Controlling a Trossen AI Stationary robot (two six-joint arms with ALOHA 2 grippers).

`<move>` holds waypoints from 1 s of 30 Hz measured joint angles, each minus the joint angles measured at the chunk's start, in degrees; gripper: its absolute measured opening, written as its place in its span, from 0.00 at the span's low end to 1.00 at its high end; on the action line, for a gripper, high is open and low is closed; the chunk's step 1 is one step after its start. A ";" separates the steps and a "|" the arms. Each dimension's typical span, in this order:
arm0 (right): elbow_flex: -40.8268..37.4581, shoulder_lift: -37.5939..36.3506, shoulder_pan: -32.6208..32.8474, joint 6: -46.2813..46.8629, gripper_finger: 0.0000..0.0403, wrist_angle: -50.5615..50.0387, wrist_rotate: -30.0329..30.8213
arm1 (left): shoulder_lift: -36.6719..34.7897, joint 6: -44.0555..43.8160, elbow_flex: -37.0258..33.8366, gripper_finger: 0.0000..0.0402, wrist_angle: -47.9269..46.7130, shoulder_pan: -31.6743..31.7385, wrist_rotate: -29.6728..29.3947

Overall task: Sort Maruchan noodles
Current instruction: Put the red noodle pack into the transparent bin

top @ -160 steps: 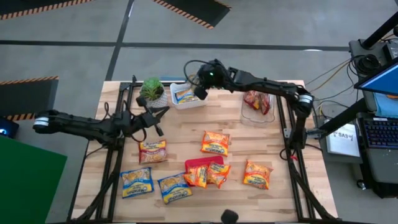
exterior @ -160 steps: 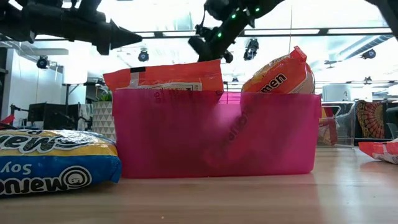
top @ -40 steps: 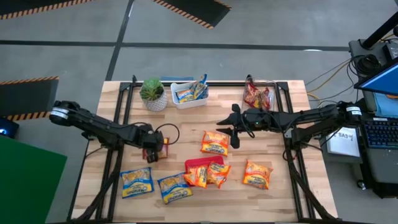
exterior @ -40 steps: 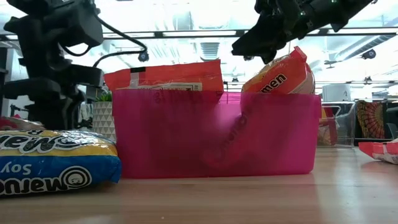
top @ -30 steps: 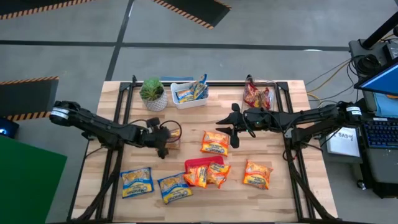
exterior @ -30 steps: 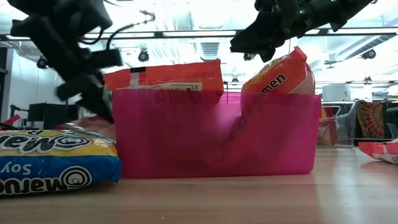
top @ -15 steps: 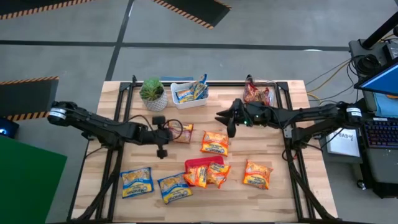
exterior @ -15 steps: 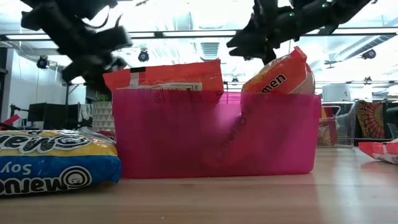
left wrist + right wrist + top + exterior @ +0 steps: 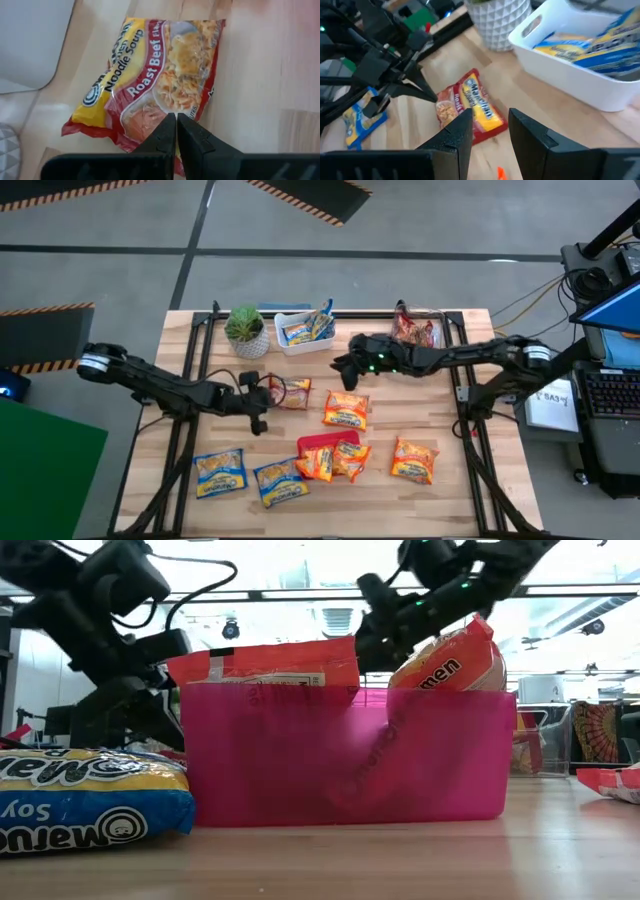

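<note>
Left claw (image 9: 176, 131), pressed together, sits at the red packet's (image 9: 294, 393) edge mid-desk, below the white bin (image 9: 297, 340). Right claw (image 9: 489, 131), spread, hovers nearby. Other packets lie toward the desk's (image 9: 460, 490) near edge.

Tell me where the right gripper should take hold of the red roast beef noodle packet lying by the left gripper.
Grip the roast beef packet across its short width near the middle, coming straight down from above: it lies flat on the table, so only its top face is open. The left gripper, fingers shut, sits at one end, so the right gripper, open, had probably best approach from the other end.
</note>
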 joint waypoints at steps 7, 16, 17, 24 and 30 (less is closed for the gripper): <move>11.59 9.32 -2.01 0.54 0.32 -9.22 -6.63 | 2.31 -2.83 -4.66 0.00 8.02 0.22 -2.75; 24.89 20.16 -2.66 0.15 0.60 -22.77 -7.47 | 9.28 -6.80 -5.52 0.00 12.48 0.36 -5.18; 25.80 21.16 -2.66 0.19 0.63 -23.32 -7.48 | 10.19 -6.91 -5.48 0.00 13.44 0.37 -5.39; 28.67 26.43 -2.65 2.96 0.81 -24.20 -8.93 | 17.13 -6.94 -5.43 0.00 24.15 0.37 -5.92; 28.81 29.07 -2.94 3.61 0.87 -22.86 -9.73 | 22.13 -7.08 -5.43 0.00 30.17 0.37 -7.36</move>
